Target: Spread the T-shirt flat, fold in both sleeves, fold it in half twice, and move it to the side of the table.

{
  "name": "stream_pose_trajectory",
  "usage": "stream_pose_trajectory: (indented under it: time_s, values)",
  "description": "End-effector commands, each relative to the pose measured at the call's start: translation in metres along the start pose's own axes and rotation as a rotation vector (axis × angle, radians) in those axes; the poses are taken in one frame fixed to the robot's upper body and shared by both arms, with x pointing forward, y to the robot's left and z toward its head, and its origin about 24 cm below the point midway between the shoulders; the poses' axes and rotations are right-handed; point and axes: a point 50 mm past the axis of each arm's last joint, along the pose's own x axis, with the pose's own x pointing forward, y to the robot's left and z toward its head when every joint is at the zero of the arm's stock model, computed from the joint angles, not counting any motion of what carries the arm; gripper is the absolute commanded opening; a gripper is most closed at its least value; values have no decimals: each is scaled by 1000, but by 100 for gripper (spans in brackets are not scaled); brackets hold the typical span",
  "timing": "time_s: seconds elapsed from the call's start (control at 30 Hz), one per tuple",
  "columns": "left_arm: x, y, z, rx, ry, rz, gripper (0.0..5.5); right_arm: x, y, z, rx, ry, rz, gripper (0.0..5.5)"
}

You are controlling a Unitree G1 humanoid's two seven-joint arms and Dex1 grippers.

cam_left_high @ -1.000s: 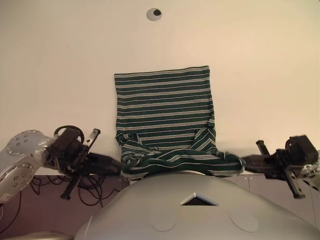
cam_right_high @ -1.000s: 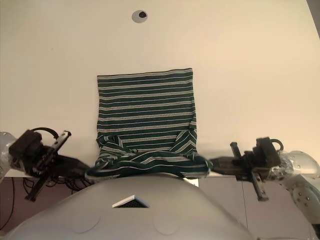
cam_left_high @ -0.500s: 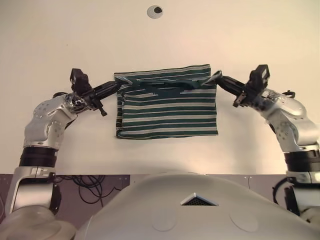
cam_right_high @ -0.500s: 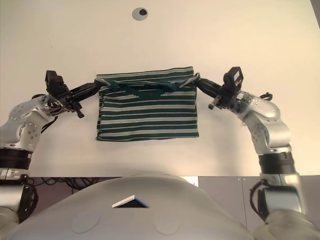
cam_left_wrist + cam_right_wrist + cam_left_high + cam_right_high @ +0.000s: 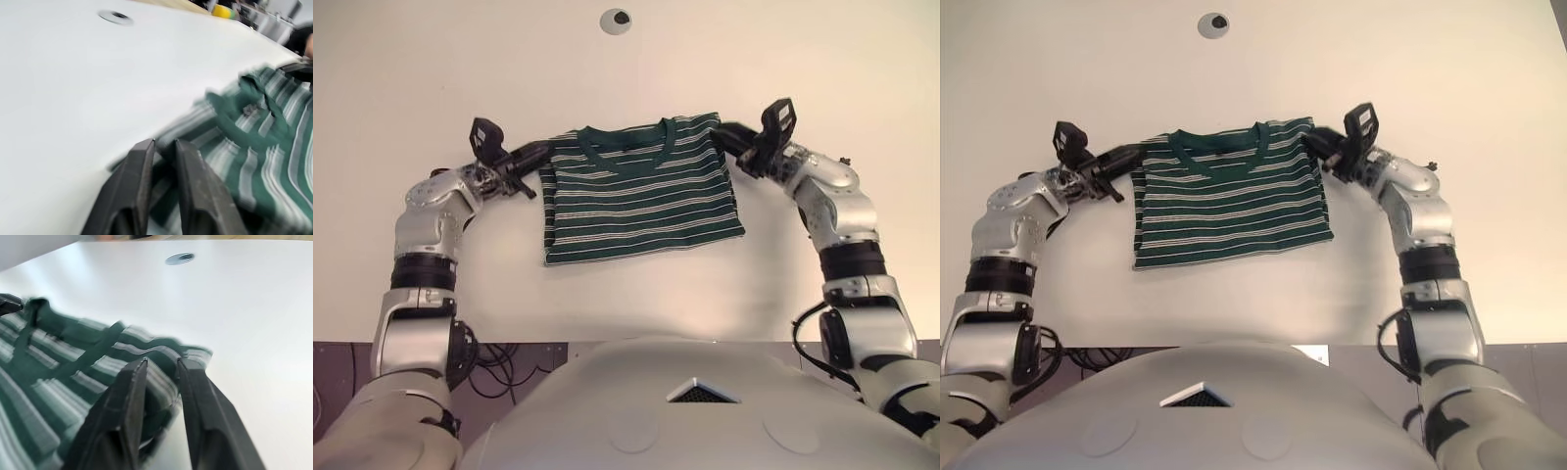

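Observation:
The green T-shirt with white stripes [image 5: 641,201] lies folded in half on the white table [image 5: 822,78], its V-neck collar [image 5: 625,142] facing up along the far edge. My left gripper [image 5: 540,155] is at the shirt's far left corner, flat on the table, opening to release the fabric; in the left wrist view the cloth sits between the fingers [image 5: 142,161]. At the far right corner my right gripper [image 5: 722,135] is likewise opening to release the fabric between its fingers [image 5: 129,382]. Both arms are stretched forward on either side of the shirt.
A round grommet hole [image 5: 616,22] sits in the table beyond the shirt. The table's near edge [image 5: 607,339] runs in front of me, with cables [image 5: 494,362] hanging below it on the left. Bare tabletop extends left, right and beyond the shirt.
Both grippers lifted the shirt's near end from the table's front edge and carried it over to the far edge. The shirt is now half as long, collar on top.

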Motion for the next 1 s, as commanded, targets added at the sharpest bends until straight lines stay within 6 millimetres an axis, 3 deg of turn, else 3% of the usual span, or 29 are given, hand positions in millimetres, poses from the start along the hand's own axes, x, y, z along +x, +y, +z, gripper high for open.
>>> stream_pose_trajectory:
  time_s: [0.03,0.1,0.2,0.23,0.3,0.37,0.47,0.57,0.7,0.8,0.87,1.0]
  values:
    - [4,11,6,-118,-18,106,130,13,-6,12,40,-61,-93,180]
    - [3,12,13,-102,-61,105,134,10,-1,20,-71,-123,-49,209]
    - [-5,7,42,61,-266,88,134,1,16,27,-342,-200,50,209]
    - [-9,-3,51,112,-336,10,134,0,20,26,-393,-197,71,209]
    - [-20,-47,53,261,-377,-279,134,-3,24,19,-600,-123,101,209]
    - [-28,-82,29,430,-232,-513,134,-8,23,10,-793,-25,127,209]
    - [-38,-96,-22,716,126,-654,134,-16,17,-1,-1003,120,165,209]
    - [-43,-90,-41,913,325,-672,134,-22,16,-6,-1109,210,240,209]
    - [-35,-68,-39,1342,485,-614,134,-55,39,-20,-1124,340,526,209]
    - [-22,-36,-14,1803,623,-534,134,-91,68,-27,-1078,417,783,209]
    - [-11,-19,10,2052,646,-464,134,-104,92,-25,-1008,367,907,209]
    - [8,-17,47,2342,463,-369,134,-114,137,-11,-777,138,1046,209]
